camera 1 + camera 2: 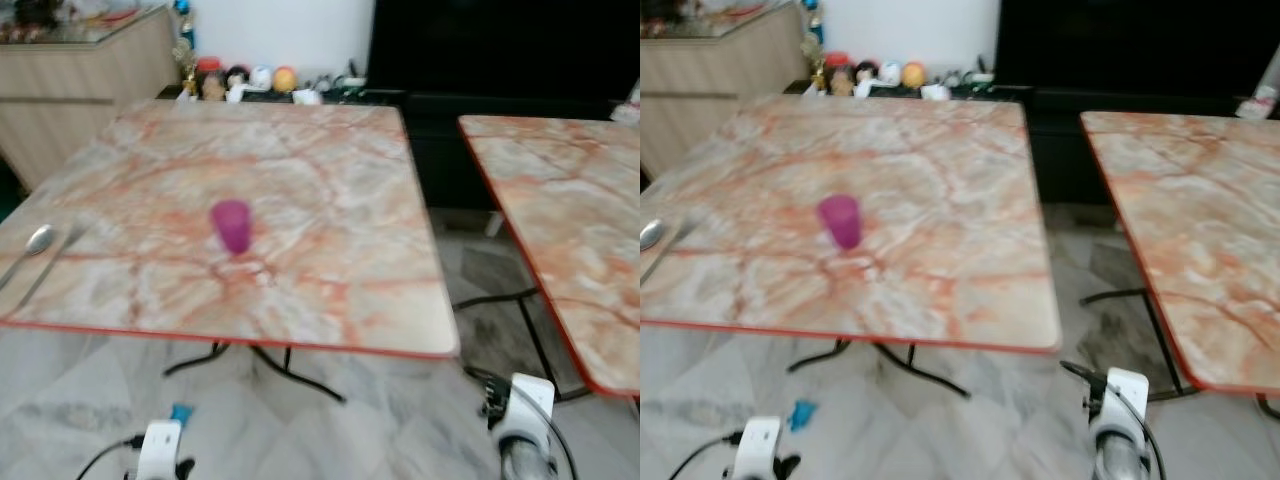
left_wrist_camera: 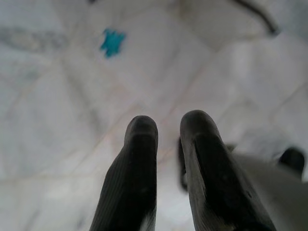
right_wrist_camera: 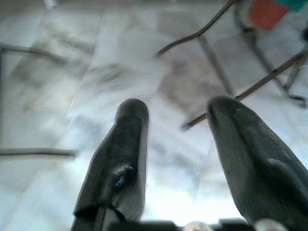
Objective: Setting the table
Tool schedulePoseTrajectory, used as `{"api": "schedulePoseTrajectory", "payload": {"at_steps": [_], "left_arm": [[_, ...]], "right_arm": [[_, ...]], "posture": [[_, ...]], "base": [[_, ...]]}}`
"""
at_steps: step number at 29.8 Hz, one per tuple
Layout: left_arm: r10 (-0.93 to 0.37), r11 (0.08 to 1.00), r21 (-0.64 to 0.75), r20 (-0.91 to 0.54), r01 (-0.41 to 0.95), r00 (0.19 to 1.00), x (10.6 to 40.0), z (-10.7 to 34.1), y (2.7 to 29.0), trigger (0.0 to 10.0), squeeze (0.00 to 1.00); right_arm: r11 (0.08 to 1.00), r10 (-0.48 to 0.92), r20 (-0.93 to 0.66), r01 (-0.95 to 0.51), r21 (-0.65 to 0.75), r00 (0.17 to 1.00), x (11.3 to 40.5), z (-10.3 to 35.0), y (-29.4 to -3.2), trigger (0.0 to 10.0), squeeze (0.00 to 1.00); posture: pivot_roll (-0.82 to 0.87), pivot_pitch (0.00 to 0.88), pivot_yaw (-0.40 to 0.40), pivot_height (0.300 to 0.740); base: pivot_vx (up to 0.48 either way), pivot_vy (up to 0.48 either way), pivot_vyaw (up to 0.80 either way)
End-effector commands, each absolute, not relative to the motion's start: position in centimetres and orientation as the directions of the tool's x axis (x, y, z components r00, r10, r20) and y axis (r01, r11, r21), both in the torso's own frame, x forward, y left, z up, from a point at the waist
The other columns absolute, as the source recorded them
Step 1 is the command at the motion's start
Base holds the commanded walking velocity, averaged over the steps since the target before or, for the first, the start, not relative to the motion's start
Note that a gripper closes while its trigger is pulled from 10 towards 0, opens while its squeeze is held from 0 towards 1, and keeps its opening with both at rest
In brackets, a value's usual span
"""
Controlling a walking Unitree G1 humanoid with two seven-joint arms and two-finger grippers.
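Standing back from the marble table [image 1: 330, 300], both arms low over the tiled floor [image 2: 57, 144]. Left gripper [image 2: 168, 144] empty, fingers narrowly parted; right gripper [image 3: 178, 144] empty, jaws spread wide. Purple cup [image 1: 232, 226] upright near the table's middle, toward the near edge; spoon [image 1: 38, 240] at the left edge beside a second, blurred utensil. Judged best: close in squarely, stop short of the near edge, then raise an arm above the top before reaching, avoiding a knock to the cup.

desk [image 1: 330, 200]: glossy marble-look top, orange veins, red edge
cup [image 1: 232, 225]: purple, plastic-looking, matt
spoon [image 1: 38, 240]: shiny metal
floor [image 1: 380, 430]: smooth pale marbled tiles
desk legs [image 1: 290, 370]: thin dark metal
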State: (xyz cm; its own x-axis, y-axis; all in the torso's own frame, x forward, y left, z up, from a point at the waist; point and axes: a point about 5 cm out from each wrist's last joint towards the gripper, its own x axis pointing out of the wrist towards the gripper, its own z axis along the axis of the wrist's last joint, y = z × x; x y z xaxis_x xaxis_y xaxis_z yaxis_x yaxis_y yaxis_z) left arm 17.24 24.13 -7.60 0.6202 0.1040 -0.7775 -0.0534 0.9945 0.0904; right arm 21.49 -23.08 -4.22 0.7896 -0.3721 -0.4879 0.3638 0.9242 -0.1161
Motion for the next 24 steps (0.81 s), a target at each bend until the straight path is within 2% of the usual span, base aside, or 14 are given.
{"api": "schedulePoseTrajectory", "payload": {"at_steps": [1,3,5,9,14,24], "left_arm": [[0.094,0.995,0.085,-0.781,-0.045,0.618,17.3,-7.7,23.7,10.0,0.0],[0.094,0.995,0.086,-0.782,-0.043,0.617,17.2,-7.7,23.7,10.0,0.0],[0.094,0.995,0.087,-0.782,-0.042,0.616,17.2,-7.7,23.7,10.0,0.0],[0.105,0.994,0.092,-0.778,-0.054,0.62,17.2,-7.5,24.6,10.0,0.0],[0.12,0.993,0.097,-0.774,-0.071,0.622,17.1,-7.2,25.6,10.0,0.0],[0.115,0.993,0.094,-0.777,-0.066,0.619,17.1,-7.4,25.0,10.0,0.0]], "right_arm": [[0.899,-0.413,-0.55,0.423,-0.116,0.726,20.3,-5.1,-23.9,10.0,0.0],[0.909,-0.372,-0.6,0.409,-0.081,0.708,19.7,-5.9,-23.3,10.0,0.0],[0.941,-0.295,-0.61,0.336,-0.05,0.735,19.4,-6.3,-22.3,10.0,0.0],[0.953,-0.255,-0.727,0.294,-0.076,0.638,17.0,-8.1,-21.4,10.0,0.0],[0.971,-0.153,-0.832,0.239,-0.025,0.533,14.3,-9.8,-19.6,10.0,0.0],[0.992,-0.075,-0.827,0.13,-0.002,0.557,15.5,-9.6,-17.4,10.0,0.0]], "posture": [[0.11,0.0,-0.02,0.74],[0.11,0.0,-0.019,0.74],[0.11,0.0,-0.018,0.74],[0.12,0.0,-0.022,0.74],[0.12,0.0,-0.019,0.74],[0.12,0.0,-0.015,0.74]], "base": [[0.0,0.356,0.0],[0.0,0.36,0.0],[0.0,0.36,0.0],[0.0,0.361,0.0],[0.0,0.362,0.0],[0.0,0.363,0.0]]}}
